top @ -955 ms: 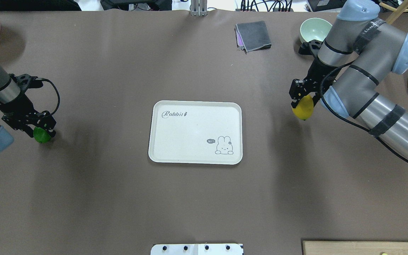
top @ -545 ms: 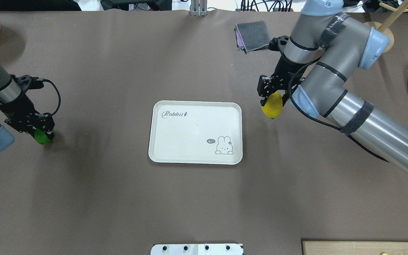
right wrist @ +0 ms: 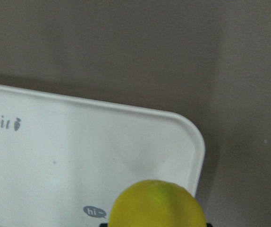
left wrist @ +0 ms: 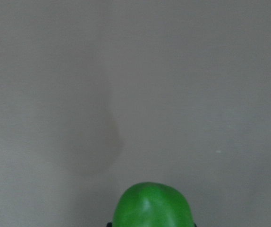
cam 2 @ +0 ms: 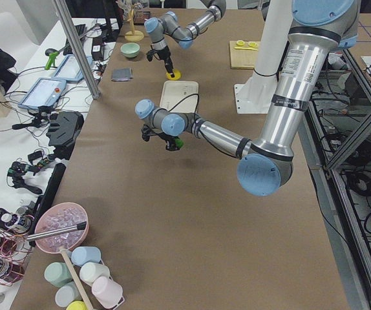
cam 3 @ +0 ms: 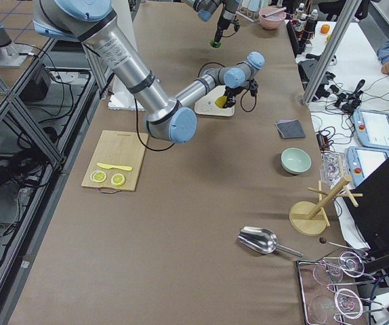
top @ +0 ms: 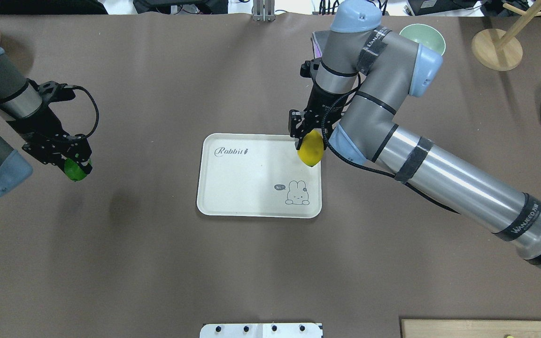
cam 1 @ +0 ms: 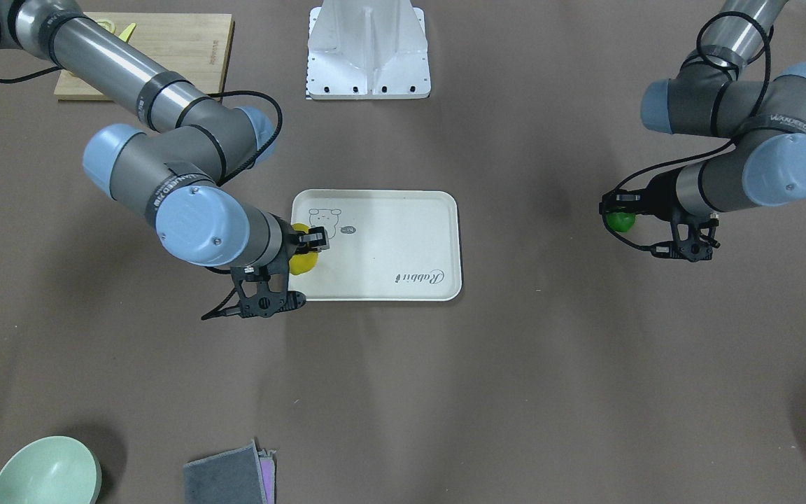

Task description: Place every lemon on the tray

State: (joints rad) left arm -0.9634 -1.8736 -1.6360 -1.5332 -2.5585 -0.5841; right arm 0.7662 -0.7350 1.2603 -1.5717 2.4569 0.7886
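The overhead and front-facing views look steeply down on the cream-white rectangular tray (top: 251,178) from opposite sides of the brown desk (top: 158,263). Both side views look along the desk from its ends, far from the tray. Both wrist views are close; the right one shares the tray's corner.

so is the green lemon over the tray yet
No, the green lemon is held over bare table, well to the side of the tray.

Brown matte tabletop (top: 158,263), soft even light with faint shadows. Aluminium frame post (cam 2: 77,48) at its edge. White side bench (cam 2: 4,139) runs alongside.
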